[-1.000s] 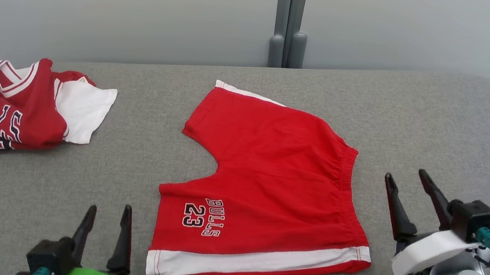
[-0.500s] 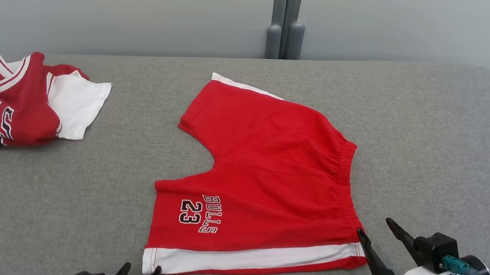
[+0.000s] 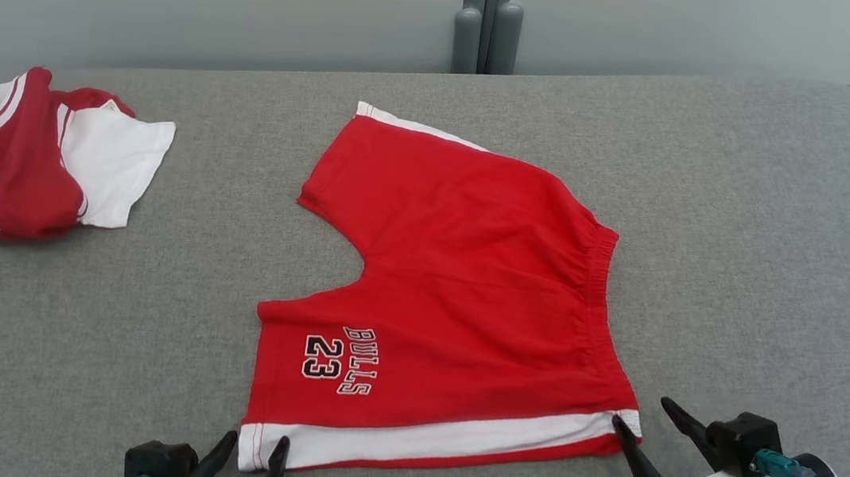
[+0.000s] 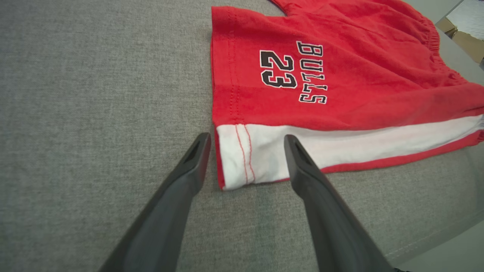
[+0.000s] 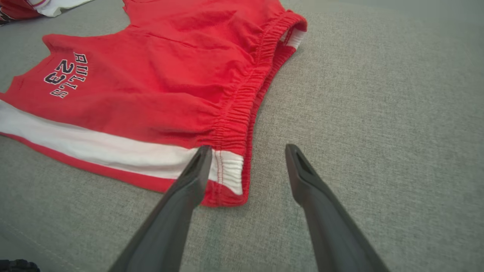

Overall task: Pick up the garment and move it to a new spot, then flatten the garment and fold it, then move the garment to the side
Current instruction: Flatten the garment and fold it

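The garment (image 3: 469,275) is a pair of red shorts with a white side stripe and "BULLS 23" print. It lies spread flat on the grey padded table (image 3: 754,228). My left gripper (image 3: 253,443) is open at the shorts' near left corner. In the left wrist view the white hem corner of the shorts (image 4: 340,75) lies between the fingers of that gripper (image 4: 245,139). My right gripper (image 3: 641,411) is open at the near right corner. One finger of that gripper (image 5: 247,148) is over the white waistband end of the shorts (image 5: 170,75), the other over bare table.
A crumpled red and white jersey (image 3: 2,158) lies at the table's far left. A grey wall with a vertical post (image 3: 485,29) stands behind the table. Bare grey surface spreads to the right of the shorts. The table's near edge runs just below both grippers.
Both grippers came down and in to the shorts' near corners, the left one moving right, the right one moving left. The head camera shifted; the shorts lie as before.
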You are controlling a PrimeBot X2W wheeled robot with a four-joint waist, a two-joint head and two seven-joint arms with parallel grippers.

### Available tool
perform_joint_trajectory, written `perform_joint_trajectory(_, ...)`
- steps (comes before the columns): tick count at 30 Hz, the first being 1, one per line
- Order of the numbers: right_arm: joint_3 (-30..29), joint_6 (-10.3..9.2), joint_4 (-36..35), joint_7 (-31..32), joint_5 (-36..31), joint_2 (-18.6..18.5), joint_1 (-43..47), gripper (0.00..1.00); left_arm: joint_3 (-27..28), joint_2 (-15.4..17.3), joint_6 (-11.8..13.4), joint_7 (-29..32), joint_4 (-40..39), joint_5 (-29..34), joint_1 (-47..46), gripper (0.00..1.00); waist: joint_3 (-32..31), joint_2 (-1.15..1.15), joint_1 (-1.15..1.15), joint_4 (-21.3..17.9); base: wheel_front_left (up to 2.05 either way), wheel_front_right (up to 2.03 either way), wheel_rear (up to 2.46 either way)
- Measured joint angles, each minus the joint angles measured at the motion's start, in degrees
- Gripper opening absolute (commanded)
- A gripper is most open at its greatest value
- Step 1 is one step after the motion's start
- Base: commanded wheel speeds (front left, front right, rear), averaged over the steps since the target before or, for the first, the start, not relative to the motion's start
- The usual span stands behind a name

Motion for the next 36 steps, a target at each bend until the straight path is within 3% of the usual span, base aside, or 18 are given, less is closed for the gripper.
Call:
perform_joint_trajectory(2, 0.8, 0.65, 0.9, 0.1, 0.0, 0.1, -0.1, 1.0, 0.0, -0.1, -0.4, 0.0, 0.6, -0.2, -0.4, 1.0, 0.2, 0.0, 0.0, 0.1, 0.0, 0.0, 0.0)
perform_joint_trajectory(7, 1.9, 1.24, 1.7, 0.5, -0.9, 0.2, -1.4, 1.0, -1.0, -0.1, -1.0, 0.8, 1.2, -0.5, -0.7, 0.62, 0.6, 0.0, 0.0, 0.5, 0.0, 0.0, 0.0)
perform_joint_trajectory(8, 2.0, 1.53, 1.8, 0.5, -0.9, 0.3, -1.6, 1.0, -1.2, -0.2, -1.0, 1.1, 1.4, -0.5, -1.1, 0.5, 0.7, 0.0, 0.0, 0.6, 0.0, 0.0, 0.0)
perform_joint_trajectory(14, 3.0, 2.38, 4.1, 1.3, -0.9, 0.6, -2.6, 1.0, -1.4, -0.3, -1.5, 1.7, 2.4, -1.0, -1.7, 0.4, 1.5, 0.0, 0.0, 1.6, 0.0, 0.0, 0.0)
perform_joint_trajectory(16, 3.4, 2.77, 4.9, 1.6, -0.9, 1.0, -2.9, 0.91, -1.3, -0.3, -1.5, 1.7, 2.5, -1.4, -1.7, 0.36, 1.7, 0.0, 0.0, 1.8, 0.0, 0.0, 0.0)
perform_joint_trajectory(19, 4.1, 3.2, 5.6, 1.6, -0.9, 1.6, -3.8, 0.47, -1.5, -0.3, -1.9, 1.7, 2.7, -1.4, -1.9, 0.26, 1.8, 0.0, 0.0, 1.9, 0.0, 0.0, 0.0)
perform_joint_trajectory(21, 4.2, 3.22, 5.7, 1.6, -0.9, 2.1, -4.0, 0.36, -1.6, -0.3, -1.9, 1.7, 2.7, -1.4, -2.4, 0.17, 1.9, 0.0, 0.0, 2.0, 0.0, 0.0, 0.0)
perform_joint_trajectory(22, 4.2, 3.23, 5.9, 1.6, -0.9, 2.2, -4.1, 0.22, -1.6, -0.3, -2.1, 1.7, 2.7, -1.4, -2.7, 0.06, 1.9, 0.0, 0.0, 2.1, 0.0, 0.0, 0.0)
perform_joint_trajectory(24, 4.2, 3.64, 6.1, 1.6, -0.9, 2.2, -4.3, 0.04, -1.8, -0.3, -2.4, 1.7, 2.7, -1.4, -3.1, 0.0, 1.9, 0.0, 0.0, 2.1, 0.0, 0.0, 0.0)
perform_joint_trajectory(25, 4.2, 3.65, 6.2, 1.5, -0.9, 2.2, -4.5, 0.0, -1.8, -0.3, -2.4, 1.7, 2.6, -1.4, -3.1, 0.0, 1.9, 0.0, 0.0, 2.1, 0.0, 0.0, 0.0)
perform_joint_trajectory(36, 0.3, 3.7, 4.7, -1.8, 2.0, 2.3, -4.8, 0.0, 1.7, -0.4, -3.0, -2.1, -1.3, -3.6, -3.5, 0.0, 1.5, 0.0, 0.0, 1.9, 0.0, 0.0, 0.0)
